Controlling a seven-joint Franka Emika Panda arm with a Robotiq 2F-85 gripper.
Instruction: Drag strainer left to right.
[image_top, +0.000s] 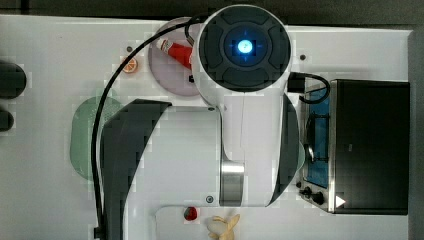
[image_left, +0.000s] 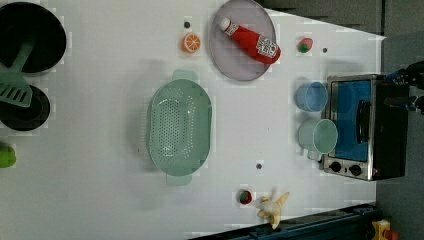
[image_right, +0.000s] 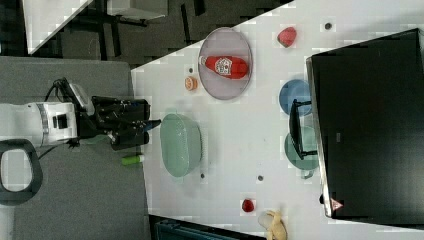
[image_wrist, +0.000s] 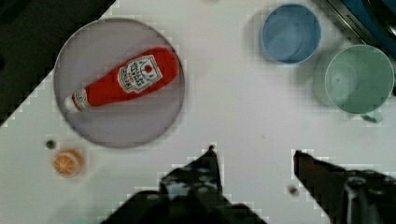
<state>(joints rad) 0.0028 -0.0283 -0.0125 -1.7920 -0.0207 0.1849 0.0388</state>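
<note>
A: My gripper hangs spread, gripping nothing. The strainer sits mid-table, at seven o'clock from the plate in the left view.

B: Risk?

A: I hook the rim badly, it tips, or slides into the mug.

Bright, even light; blocky, soft shadows

Ketchup bottle label (Heinz-style) unreadable.

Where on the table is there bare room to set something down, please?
Bare: between the strainer and the two cups, blue and green mug. Crowded: around the plate holding the ketchup bottle, and beside the toaster oven.
</note>
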